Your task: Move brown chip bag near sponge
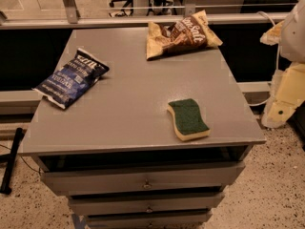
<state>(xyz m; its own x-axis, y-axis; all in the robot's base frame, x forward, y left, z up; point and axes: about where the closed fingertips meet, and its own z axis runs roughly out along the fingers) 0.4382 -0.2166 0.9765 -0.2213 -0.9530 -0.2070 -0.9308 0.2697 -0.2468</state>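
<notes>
The brown chip bag (181,34) lies crinkled at the far right of the grey table top (133,104), dark brown in the middle with cream ends. The sponge (188,119), green scrub side up over yellow foam, lies near the front right of the table. The two are well apart, the bag behind the sponge. My gripper (277,109) hangs off the table's right side on the white and cream arm, above table level and to the right of the sponge, touching neither thing.
A dark blue chip bag (71,78) lies at the left edge of the table. Drawers (143,180) sit under the table top. A rail and glass wall run behind the table. A black pole (12,159) leans at the lower left on the speckled floor.
</notes>
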